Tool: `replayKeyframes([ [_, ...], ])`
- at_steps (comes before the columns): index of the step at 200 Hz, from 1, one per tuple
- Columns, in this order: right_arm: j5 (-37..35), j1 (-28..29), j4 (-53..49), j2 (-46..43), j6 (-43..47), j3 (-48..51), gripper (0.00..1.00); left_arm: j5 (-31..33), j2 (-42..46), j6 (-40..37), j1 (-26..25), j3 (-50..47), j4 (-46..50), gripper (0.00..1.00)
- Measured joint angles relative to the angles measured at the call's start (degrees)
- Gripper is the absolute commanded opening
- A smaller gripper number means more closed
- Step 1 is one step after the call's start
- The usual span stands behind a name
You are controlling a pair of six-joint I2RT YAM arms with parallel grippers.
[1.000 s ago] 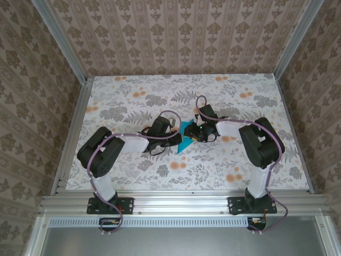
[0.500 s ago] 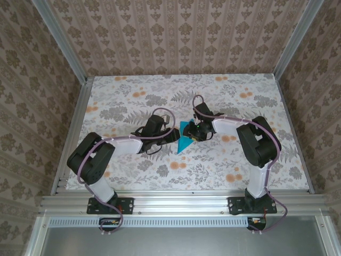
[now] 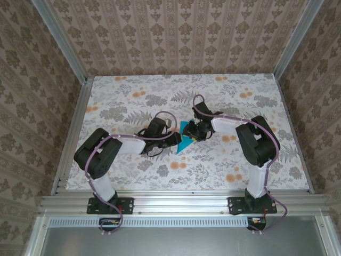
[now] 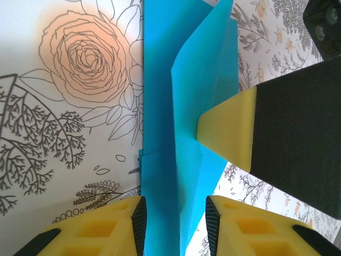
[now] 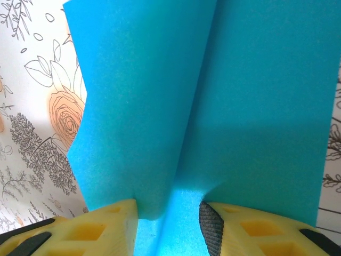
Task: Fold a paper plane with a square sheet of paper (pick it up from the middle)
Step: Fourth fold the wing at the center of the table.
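The paper (image 3: 184, 144) is lying near the middle of the desk (image 3: 122, 96), already creased narrow, with its point aiming toward 7 o'clock. The left pincer (image 3: 175, 140) is reaching in at the paper's 9 o'clock side and the right pincer (image 3: 193, 132) at its 2 o'clock side, so both are crowding the same folded strip. In the left wrist view the left jaws are standing apart astride the centre crease rather than clamping it. One flap is rising off the lower layer there, and one of the right pincer's fingers (image 4: 226, 130) is touching that flap at 3 o'clock. In the right wrist view the right jaws are also standing apart with paper filling the gap between them. Whether they are squeezing the fold or only resting on it, I cannot tell. The work seems to be in mid-fold, shaping a flap along the centre line, with the plane far from finished. The next move probably calls for one pincer to pin the paper while the other presses the raised flap flat along the crease, gently, since thin paper slides and buckles easily.
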State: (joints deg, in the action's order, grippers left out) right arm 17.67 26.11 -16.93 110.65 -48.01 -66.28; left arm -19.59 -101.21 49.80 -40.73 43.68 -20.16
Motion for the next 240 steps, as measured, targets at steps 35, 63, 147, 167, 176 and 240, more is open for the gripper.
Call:
replayKeyframes([
  [35,-0.4,0.1,-1.3,0.5,-0.9,-1.0,0.43,-0.8,-1.3,0.1,0.1,0.6,0.1,0.27],
  [63,-0.8,0.2,-1.8,0.7,-1.9,-1.4,0.44,-0.8,-1.4,0.1,0.3,1.0,0.5,0.21],
  [147,-4.4,1.6,-3.5,1.2,-3.6,-2.4,0.45,0.9,-1.5,-1.6,0.3,3.4,5.0,0.18],
  [167,-6.2,2.3,-4.7,1.6,-3.9,-3.2,0.45,1.5,-1.5,-1.8,0.3,3.3,5.4,0.24],
  [176,-6.8,2.5,-5.1,1.8,-4.4,-3.4,0.45,1.8,-1.2,-1.8,0.3,3.2,5.6,0.25],
  [240,-8.5,3.1,-5.4,1.9,-6.5,-3.6,0.46,2.0,4.2,0.6,1.4,-1.4,1.8,0.15],
])
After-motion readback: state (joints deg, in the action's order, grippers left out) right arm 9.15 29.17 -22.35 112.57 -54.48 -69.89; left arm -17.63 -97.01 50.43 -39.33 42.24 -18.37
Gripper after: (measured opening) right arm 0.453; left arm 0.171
